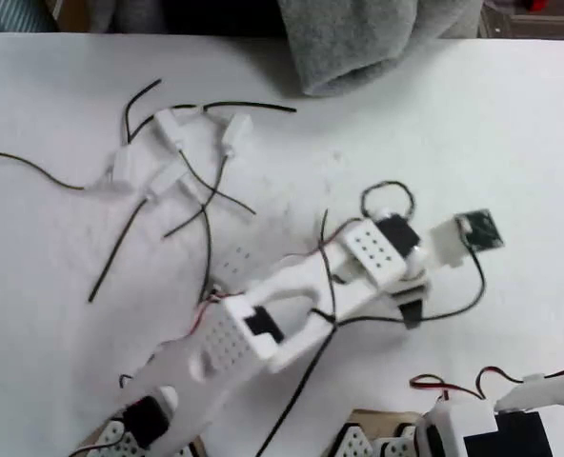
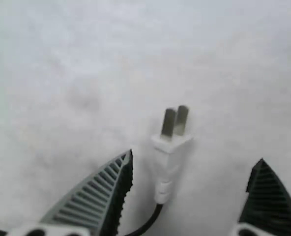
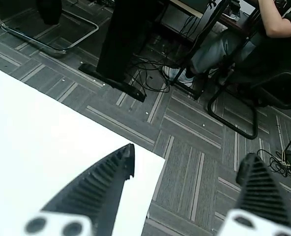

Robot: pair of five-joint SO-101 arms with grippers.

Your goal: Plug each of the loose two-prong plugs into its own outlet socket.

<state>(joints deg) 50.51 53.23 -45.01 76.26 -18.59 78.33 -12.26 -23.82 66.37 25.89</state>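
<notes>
A white two-prong plug (image 2: 170, 152) lies flat on the white table between the fingers of my left gripper (image 2: 195, 156), its prongs pointing away and its black cord running back under the wrist. That gripper is open and does not touch the plug. The left arm (image 1: 292, 295) stretches from the front left to the table's middle. Several more loose white plugs (image 1: 172, 129) with black cords lie in a tangle at the back left. My right gripper (image 3: 189, 152) is open and empty, held out past the table's edge (image 3: 150, 172) above the floor; its arm (image 1: 482, 424) sits at the front right.
A grey cloth (image 1: 368, 38) hangs over the table's back edge. A black wire loop (image 1: 387, 198) lies just behind the left wrist. Beyond the table a person sits on a chair (image 3: 263, 83), away from the task's things.
</notes>
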